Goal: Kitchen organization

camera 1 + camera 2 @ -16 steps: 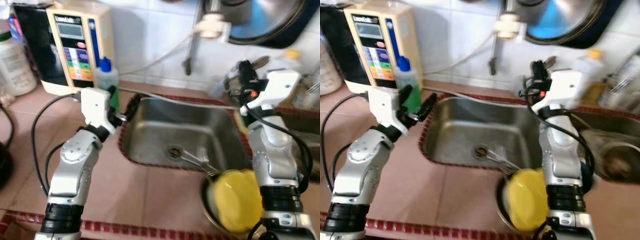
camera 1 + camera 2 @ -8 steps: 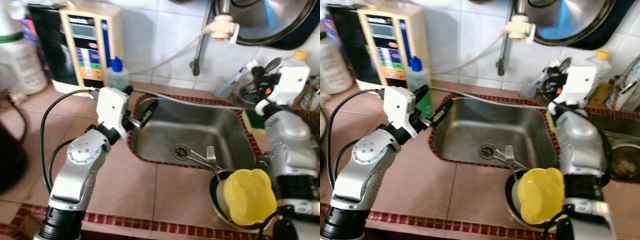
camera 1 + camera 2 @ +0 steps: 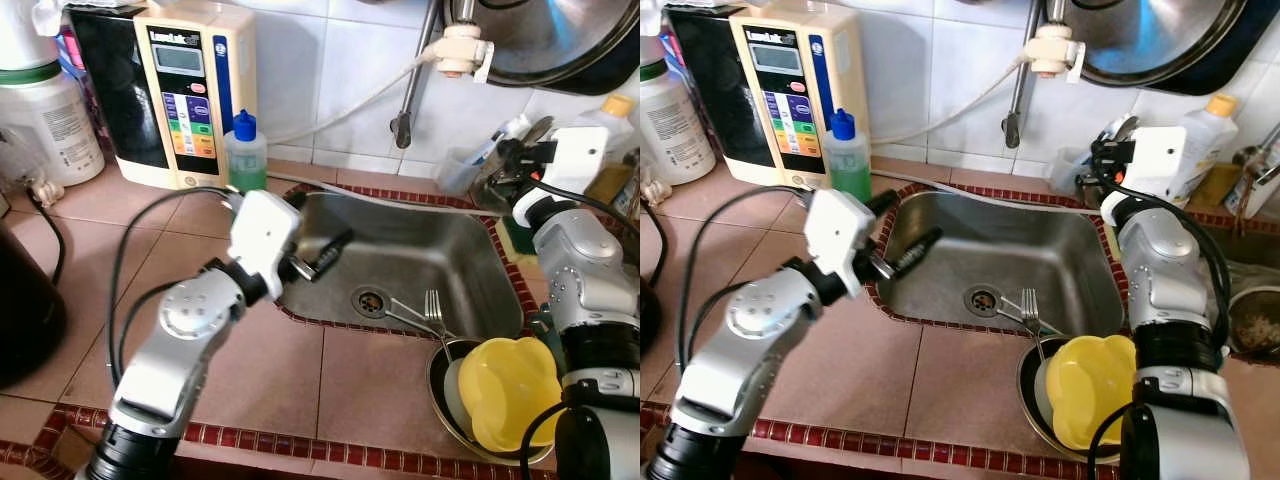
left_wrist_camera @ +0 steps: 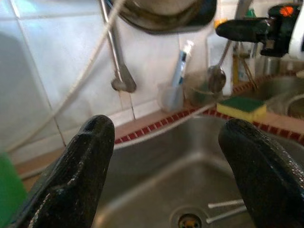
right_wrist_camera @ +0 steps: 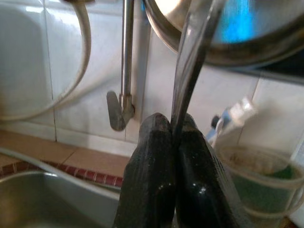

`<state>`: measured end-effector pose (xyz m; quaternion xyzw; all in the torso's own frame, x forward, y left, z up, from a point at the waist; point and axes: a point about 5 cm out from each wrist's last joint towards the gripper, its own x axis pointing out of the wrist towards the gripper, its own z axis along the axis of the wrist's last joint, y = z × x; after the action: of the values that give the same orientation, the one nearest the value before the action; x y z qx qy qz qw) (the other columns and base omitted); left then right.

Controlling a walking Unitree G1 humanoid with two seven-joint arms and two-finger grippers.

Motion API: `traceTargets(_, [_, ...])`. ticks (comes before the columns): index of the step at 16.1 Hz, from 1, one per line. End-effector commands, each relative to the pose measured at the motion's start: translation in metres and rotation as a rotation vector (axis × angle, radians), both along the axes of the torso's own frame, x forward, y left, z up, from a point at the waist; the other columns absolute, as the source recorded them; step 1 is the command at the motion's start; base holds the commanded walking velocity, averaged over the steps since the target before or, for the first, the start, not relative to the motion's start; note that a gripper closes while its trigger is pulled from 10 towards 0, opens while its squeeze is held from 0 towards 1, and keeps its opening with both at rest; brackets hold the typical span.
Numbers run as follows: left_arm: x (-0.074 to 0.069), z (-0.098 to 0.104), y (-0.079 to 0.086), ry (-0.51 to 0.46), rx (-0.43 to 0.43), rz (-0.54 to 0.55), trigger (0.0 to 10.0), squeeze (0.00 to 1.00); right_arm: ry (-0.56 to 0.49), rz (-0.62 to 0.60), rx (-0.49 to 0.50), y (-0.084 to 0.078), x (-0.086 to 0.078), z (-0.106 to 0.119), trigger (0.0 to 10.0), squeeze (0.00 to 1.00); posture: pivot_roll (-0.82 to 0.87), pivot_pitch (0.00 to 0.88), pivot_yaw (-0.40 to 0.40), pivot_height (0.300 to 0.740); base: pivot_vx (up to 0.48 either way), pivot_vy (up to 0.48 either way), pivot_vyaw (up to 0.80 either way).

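The right gripper (image 5: pixel 173 142) is raised at about 2 o'clock from the steel sink (image 3: pixel 470 262), near the back wall tiles, its two black fingers pressed together on the handle of a metal spoon (image 5: pixel 192 61) that stands up between them. Just beside it, at the sink's far right corner, a clear cup (image 4: pixel 202 88) sits with another cup holding a toothbrush (image 4: pixel 181 64) next to it, and a green and yellow sponge (image 4: pixel 242 107) lies on the red-tiled rim. The left gripper (image 3: pixel 315 255) hovers over the sink's near left edge, at about 11 o'clock from the drain (image 3: pixel 369 299), fingers spread apart and holding nothing. A fork (image 3: pixel 434 306) and another utensil lean over the basin's edge at about 3 o'clock from the drain. A yellow bowl (image 3: pixel 508 390) rests inside a dark pan (image 3: pixel 437 378) on the counter at about 5 o'clock from the sink. A green soap bottle (image 3: pixel 245 150) and a beige appliance (image 3: pixel 190 90) stand at about 10 o'clock.
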<state>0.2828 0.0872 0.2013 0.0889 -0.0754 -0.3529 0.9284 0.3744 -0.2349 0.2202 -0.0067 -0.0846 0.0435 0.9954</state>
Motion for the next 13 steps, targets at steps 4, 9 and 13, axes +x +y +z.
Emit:
traceTargets(4, [-0.003, -0.011, -0.010, 0.076, 0.079, 0.055, 10.0, 0.00, 0.035, -0.001, 0.028, -0.003, 0.011, 0.001, 10.0, 0.00, 0.02, 0.116, -0.018, 0.732, 0.000, 0.000, 0.00])
traceTargets(9, [-0.009, -0.016, -0.013, 0.099, 0.119, 0.064, 10.0, 0.00, 0.103, 0.053, 0.133, 0.010, 0.021, -0.007, 10.0, 0.00, 0.03, 0.140, -0.002, 0.732, 0.000, 0.000, 0.00])
traceTargets(13, [-0.011, -0.014, -0.016, 0.110, 0.118, 0.060, 10.0, 0.00, 0.176, 0.079, 0.269, 0.027, 0.029, -0.017, 10.0, 0.00, 0.04, 0.140, 0.000, 0.732, 0.000, 0.000, 0.00])
